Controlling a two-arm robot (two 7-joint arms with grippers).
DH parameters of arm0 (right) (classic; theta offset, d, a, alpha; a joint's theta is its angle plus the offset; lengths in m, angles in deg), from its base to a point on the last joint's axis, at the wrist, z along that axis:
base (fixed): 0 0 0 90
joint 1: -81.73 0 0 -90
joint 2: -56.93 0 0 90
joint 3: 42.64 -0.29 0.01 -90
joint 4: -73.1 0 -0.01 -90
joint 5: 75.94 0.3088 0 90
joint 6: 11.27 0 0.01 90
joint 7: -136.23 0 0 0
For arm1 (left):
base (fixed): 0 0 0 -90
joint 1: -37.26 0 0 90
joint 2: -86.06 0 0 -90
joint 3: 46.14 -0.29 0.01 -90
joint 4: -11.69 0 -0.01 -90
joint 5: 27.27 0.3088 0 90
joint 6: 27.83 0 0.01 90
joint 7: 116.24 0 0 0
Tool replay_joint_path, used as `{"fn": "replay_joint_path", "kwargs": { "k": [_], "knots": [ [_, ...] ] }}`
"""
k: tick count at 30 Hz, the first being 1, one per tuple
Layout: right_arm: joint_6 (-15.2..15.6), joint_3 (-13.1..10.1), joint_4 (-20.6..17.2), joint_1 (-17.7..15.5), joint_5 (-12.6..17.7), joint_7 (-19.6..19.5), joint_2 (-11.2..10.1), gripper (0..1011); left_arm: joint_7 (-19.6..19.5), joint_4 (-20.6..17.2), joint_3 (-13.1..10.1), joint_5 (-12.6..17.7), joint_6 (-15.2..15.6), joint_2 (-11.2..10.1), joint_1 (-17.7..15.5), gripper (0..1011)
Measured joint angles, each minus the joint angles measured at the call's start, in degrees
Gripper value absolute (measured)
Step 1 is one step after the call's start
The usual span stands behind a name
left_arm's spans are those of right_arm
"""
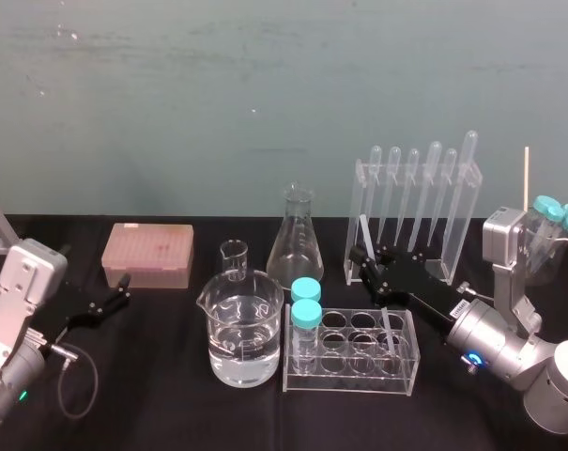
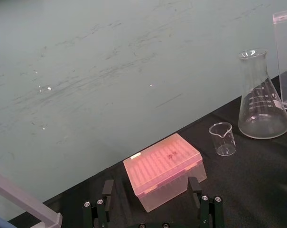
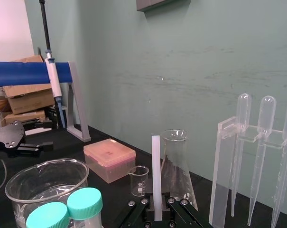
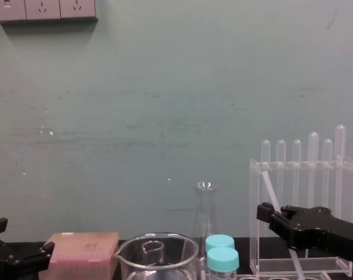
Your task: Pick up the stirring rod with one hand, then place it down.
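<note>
Though aslant, one stirring rod [image 1: 364, 230], seemingly in right pincer [image 1: 368, 264]

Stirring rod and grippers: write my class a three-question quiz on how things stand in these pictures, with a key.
1. True or false: the left gripper is shut on the stirring rod.
2. Which thing lies just in front of the left gripper? A. the pink box B. a teal-capped vial C. the conical flask
3. Fill the gap: the right gripper holds the rod in front of the tall clear ____.

Key: 1. False, the right gripper holds it; the left one is open. 2. A. 3. rack.
</note>
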Motion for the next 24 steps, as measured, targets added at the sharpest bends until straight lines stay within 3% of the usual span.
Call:
{"fn": "replay_joint_path", "kwargs": {
  "k": [4,8,24],
  "knots": [
    [-0.07,-0.02,-0.03,-0.02,0.00,-0.03,0.00,71,0.00,0.00,0.00,0.00,0.00,0.00,0.00,1000],
    [-0.12,-0.04,-0.05,-0.03,0.02,-0.05,0.00,131,0.00,0.00,0.00,0.00,0.00,0.00,0.00,1000],
    [-0.23,-0.08,-0.10,-0.06,0.06,-0.05,0.00,643,0.00,0.00,0.00,0.00,0.00,0.00,0.00,1000]
  ]
}}
